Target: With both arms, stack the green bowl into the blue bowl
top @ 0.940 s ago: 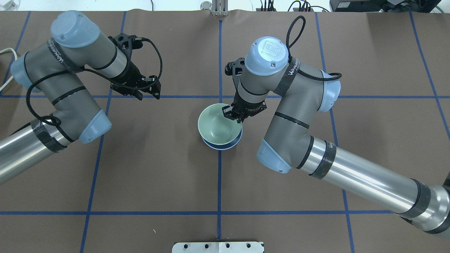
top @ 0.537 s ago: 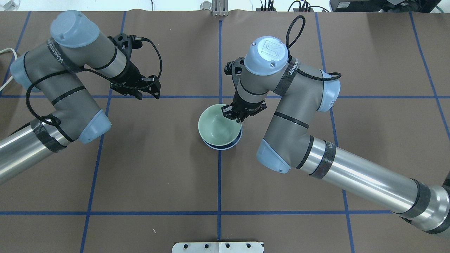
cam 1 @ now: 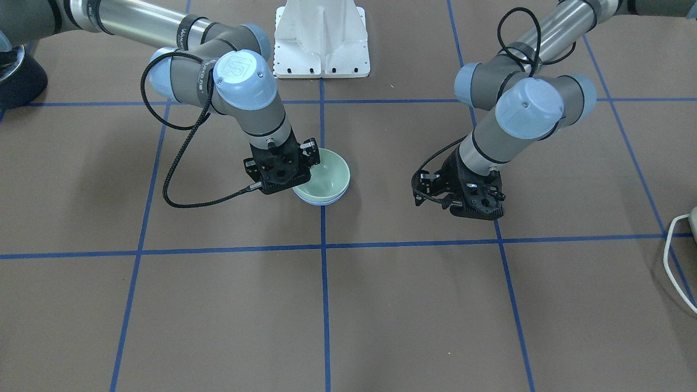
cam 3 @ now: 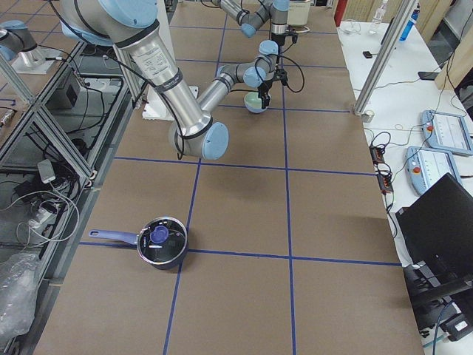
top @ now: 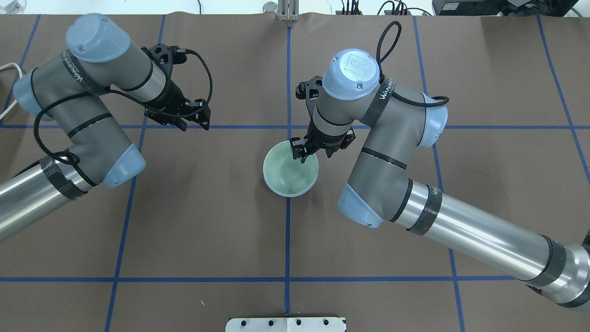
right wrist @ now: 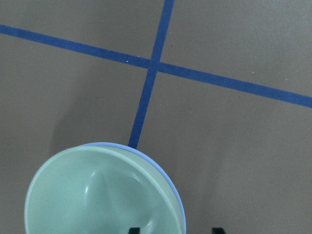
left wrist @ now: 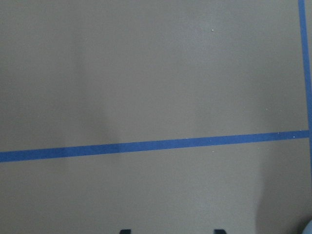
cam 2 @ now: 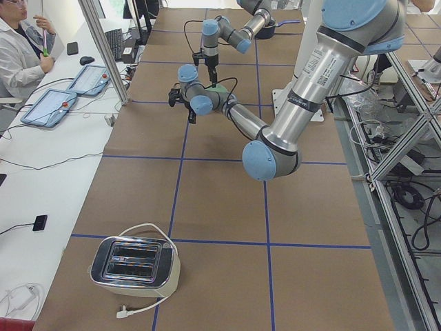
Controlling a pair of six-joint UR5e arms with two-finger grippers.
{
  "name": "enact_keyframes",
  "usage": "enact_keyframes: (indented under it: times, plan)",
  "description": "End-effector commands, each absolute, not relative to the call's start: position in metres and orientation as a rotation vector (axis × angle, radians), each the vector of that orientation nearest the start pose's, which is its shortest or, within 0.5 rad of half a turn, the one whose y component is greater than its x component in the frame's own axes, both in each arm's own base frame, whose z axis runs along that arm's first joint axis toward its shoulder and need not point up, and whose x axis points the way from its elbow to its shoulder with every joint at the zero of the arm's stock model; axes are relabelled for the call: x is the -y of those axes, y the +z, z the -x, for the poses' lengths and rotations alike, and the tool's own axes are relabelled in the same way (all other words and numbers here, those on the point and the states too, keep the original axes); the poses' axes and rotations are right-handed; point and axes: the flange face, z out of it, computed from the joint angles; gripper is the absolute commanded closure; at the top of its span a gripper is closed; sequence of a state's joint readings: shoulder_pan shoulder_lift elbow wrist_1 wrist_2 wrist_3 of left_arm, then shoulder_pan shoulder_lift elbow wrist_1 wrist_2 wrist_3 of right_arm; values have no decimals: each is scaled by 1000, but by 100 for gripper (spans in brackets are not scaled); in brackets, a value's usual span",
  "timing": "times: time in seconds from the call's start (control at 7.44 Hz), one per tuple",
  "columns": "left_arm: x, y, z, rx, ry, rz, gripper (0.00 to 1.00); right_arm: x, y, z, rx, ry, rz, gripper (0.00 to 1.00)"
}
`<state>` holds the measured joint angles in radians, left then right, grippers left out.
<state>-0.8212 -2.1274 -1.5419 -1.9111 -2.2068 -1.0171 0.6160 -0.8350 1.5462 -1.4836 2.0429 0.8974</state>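
1. green bowl: nested upright inside the blue bowl, of which only a thin rim shows around it. The pair stands at the centre of the table, on a blue tape line.
2. right gripper: over the green bowl's rim on the right side. Jaws spread wide, 1 finger above the bowl's interior, 1 outside the rim, clamping nothing.
3. left gripper: well apart from both bowls, above bare table beside a tape line. Jaws spread, empty.

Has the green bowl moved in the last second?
Yes. The green bowl has slid slightly away from the crosswise tape line, settling into the blue bowl.
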Motion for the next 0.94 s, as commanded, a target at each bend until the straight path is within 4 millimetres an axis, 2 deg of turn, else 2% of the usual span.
enact_keyframes:
  times: [0.0,0.13,0.27,0.4,0.54,0.67,0.81]
  plan:
    - [563,299,-401,-1023,12,-81,35,498,210,517,912,-209,-134,0]
    - [572,298,-382,-1048,18,-58,34,516,201,489,932,-143,-144,0]
    - [586,305,-349,-1069,40,-59,30,526,197,453,955,-102,-169,0]
    - [592,322,-319,-1058,33,-86,20,528,198,413,969,-81,-216,0]
    - [600,336,-289,-1039,37,-116,7,539,212,368,968,-43,-227,0]
    - [604,347,-264,-1018,36,-106,2,546,231,346,956,-85,-238,0]
    - [607,350,-226,-974,48,-99,1,560,253,320,914,-123,-270,0]
